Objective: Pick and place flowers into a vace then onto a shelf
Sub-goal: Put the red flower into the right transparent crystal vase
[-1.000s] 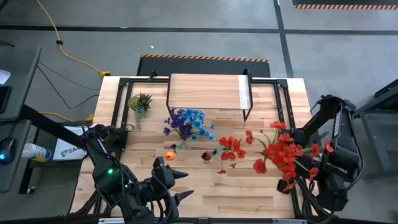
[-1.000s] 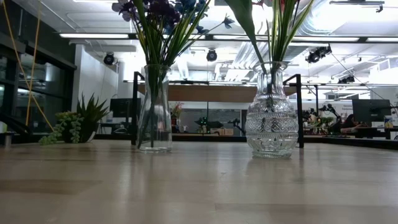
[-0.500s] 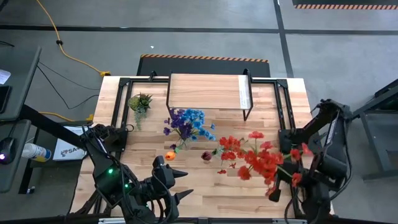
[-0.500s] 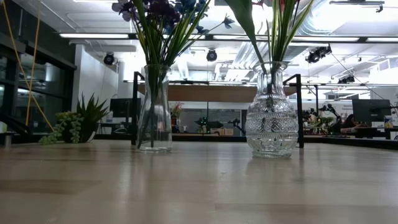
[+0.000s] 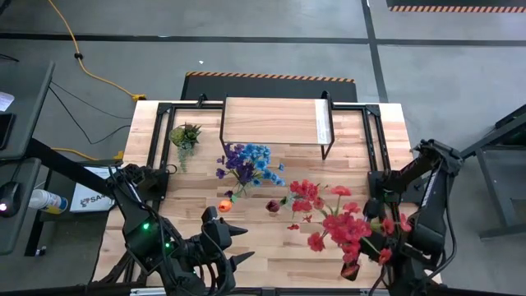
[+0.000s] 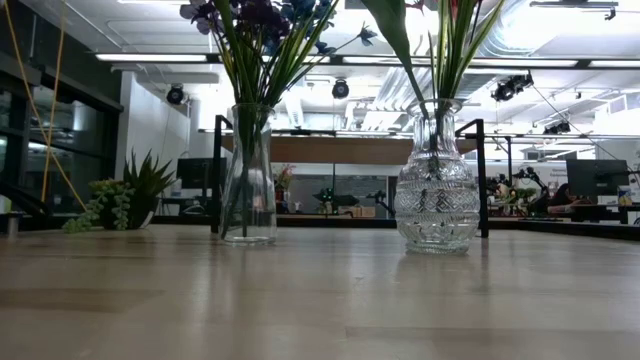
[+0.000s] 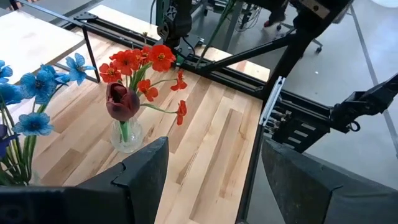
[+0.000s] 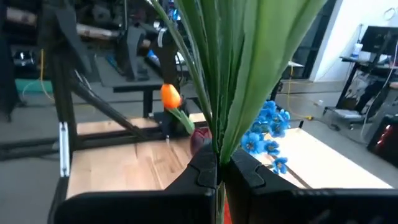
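Observation:
My right gripper [image 8: 217, 171] is shut on a bunch of red flowers [image 5: 345, 230], held over the table's near right part, right of a round crystal vase [image 6: 435, 195]. That vase [image 5: 297, 204] holds red flowers and a maroon bloom [image 7: 118, 102]. A tall clear vase [image 6: 248, 175] left of it holds blue and purple flowers [image 5: 246, 160]. The shelf [image 5: 275, 122] stands at the table's far side. My left gripper [image 5: 240, 244] waits open at the near edge, its fingers pointing right, along the near part of the table. My right gripper pinches the bunch's green stems and long leaves [image 8: 219, 140] between its two fingers [image 8: 202, 173]. The stems run on beyond the fingertips. In the high view the bunch hangs clear of the table, its red blooms [image 5: 329, 224] toward the round vase.
A small spiky green plant [image 5: 186, 134] sits at the far left. Black frame rails [image 5: 374, 144] run along the table's edges. Bare wood [image 5: 279, 255] lies between the vases and the near edge.
My right gripper has carried the red bunch toward the table's near edge and somewhat left, a little lower, keeping shut on the stems. The blooms now hang closer to the round vase. The vases and my left gripper have kept still.

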You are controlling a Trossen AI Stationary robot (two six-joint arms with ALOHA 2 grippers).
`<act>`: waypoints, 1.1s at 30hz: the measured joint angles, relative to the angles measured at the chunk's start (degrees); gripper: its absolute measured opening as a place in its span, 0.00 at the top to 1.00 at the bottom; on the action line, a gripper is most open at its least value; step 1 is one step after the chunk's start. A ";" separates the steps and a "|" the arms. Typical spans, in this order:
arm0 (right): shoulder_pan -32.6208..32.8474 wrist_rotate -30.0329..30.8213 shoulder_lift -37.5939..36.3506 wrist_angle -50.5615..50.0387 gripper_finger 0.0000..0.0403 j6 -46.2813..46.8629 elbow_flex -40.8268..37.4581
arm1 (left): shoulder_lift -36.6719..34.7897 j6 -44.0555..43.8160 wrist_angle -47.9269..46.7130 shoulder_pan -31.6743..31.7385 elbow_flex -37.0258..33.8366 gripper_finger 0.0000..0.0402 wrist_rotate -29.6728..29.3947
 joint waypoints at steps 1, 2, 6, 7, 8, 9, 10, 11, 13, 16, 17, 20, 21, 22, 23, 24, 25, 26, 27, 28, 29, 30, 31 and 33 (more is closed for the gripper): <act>0.00 0.19 0.00 0.85 1.00 -0.21 0.00 | 0.00 0.00 0.00 0.00 0.00 0.27 0.05; 0.00 0.08 0.00 1.29 1.00 -0.21 0.00 | 0.00 0.00 -0.08 0.00 0.00 0.27 0.16; 0.00 -3.75 0.00 1.94 1.00 1.17 0.00 | 0.00 0.02 -0.84 0.02 0.00 0.27 0.35; 0.00 -4.84 0.00 1.84 1.00 2.05 0.00 | 0.00 0.02 -0.94 0.02 0.00 0.27 0.35; 0.00 -5.52 0.19 1.73 1.00 2.71 0.00 | 0.00 0.02 -0.94 0.02 0.00 0.27 0.35; 0.00 -5.58 0.55 1.46 1.00 3.09 0.02 | 0.00 0.02 -0.98 0.02 0.00 0.27 0.37; 0.00 -5.58 1.08 0.97 1.00 3.54 0.02 | 0.00 0.02 -0.98 0.02 0.00 0.27 0.39; 0.00 -5.67 1.71 0.33 1.00 4.07 0.02 | 0.00 0.02 -0.98 0.02 0.00 0.27 0.39; -0.44 -5.98 3.35 -0.48 1.00 5.15 0.02 | 0.00 0.02 -0.98 0.02 0.00 0.27 0.39; -1.10 -6.02 5.41 -0.39 1.00 5.23 0.02 | 0.02 0.02 -0.98 0.02 0.00 0.27 0.49; -1.39 -5.94 6.00 -0.39 1.00 5.27 0.02 | 0.02 0.02 -0.98 0.02 0.00 0.27 0.78; -1.90 -5.58 7.61 -0.37 1.00 5.23 0.02 | 0.02 0.02 -0.98 0.02 0.00 0.27 1.76; -2.05 -5.58 8.03 -0.43 1.00 5.21 0.02 | 0.02 0.02 -0.98 0.02 0.00 0.27 1.81; -2.24 -5.60 8.47 -0.54 1.00 5.23 0.02 | 0.02 0.02 -0.98 0.02 0.00 0.27 1.82; -2.33 -5.63 8.75 -0.59 1.00 5.27 0.02 | 0.02 0.02 -0.98 0.02 0.00 0.27 1.93; -2.36 -5.84 9.04 -0.57 1.00 5.27 0.02 | 0.02 0.02 -0.98 0.02 0.00 0.27 2.18; -2.39 -6.08 9.38 -0.57 1.00 5.30 0.02 | 0.02 0.02 -0.98 0.02 0.00 0.27 2.61; -2.53 -6.10 9.70 -0.57 1.00 5.36 0.02 | 0.02 0.01 -0.98 0.02 0.00 0.27 2.75; -2.59 -6.12 9.96 -0.57 1.00 5.49 0.02 | 0.02 0.02 -0.98 0.02 0.00 0.27 2.73; -2.58 -6.14 10.28 -0.57 1.00 5.71 0.02 | 0.02 0.02 -0.98 0.02 0.00 0.27 2.75; -2.58 -6.07 10.52 -0.56 1.00 5.92 0.02 | 0.02 0.02 -0.96 0.02 0.00 0.27 2.76; -2.63 -5.95 10.67 -0.46 1.00 6.17 0.02 | 0.02 0.02 -0.96 0.02 0.00 0.27 2.95; -2.71 -5.53 10.79 -0.08 1.00 6.17 0.02 | 0.02 0.02 -0.98 0.02 0.00 0.27 3.21; -2.95 -4.94 10.70 1.98 1.00 5.06 0.02 | 0.02 0.02 -0.96 0.02 0.00 0.27 3.62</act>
